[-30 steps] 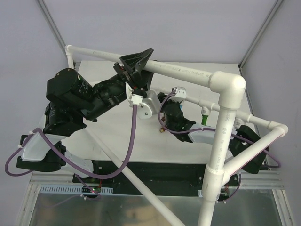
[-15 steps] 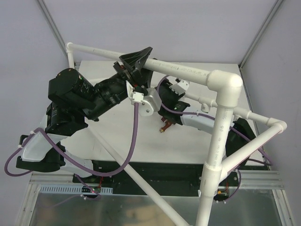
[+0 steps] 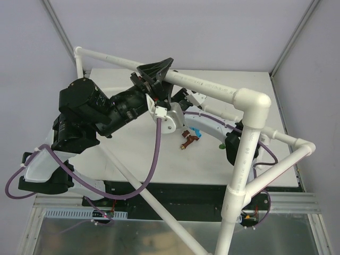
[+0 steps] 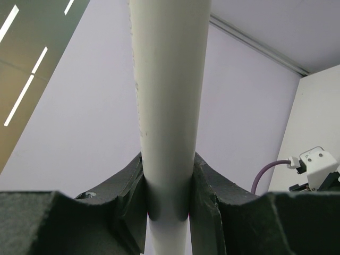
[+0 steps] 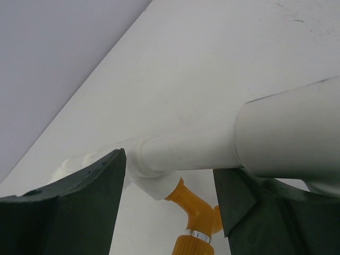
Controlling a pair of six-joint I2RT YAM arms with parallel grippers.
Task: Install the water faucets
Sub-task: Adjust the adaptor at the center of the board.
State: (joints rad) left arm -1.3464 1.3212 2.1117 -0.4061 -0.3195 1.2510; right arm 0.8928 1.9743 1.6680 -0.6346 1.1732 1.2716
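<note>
orange faucet (image 5: 194, 212) slants down from its pipe fitting (image 5: 154, 170), dead ahead between the parted jaws of the right end effector (image 5: 169, 186), nearer that arm; left end effector (image 4: 167, 175) is clamped round the white pipe (image 4: 164, 79).

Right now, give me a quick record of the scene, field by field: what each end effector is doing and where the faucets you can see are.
Left end effector: shut on the white pipe frame
Right end effector: open, fingers either side of a white fitting
Orange faucet: seated in that fitting
Brown faucet: lying on the table
Blue faucet: on the table beside the brown one
Faucets seen: four, counting a green one partly hidden by the right arm
</note>
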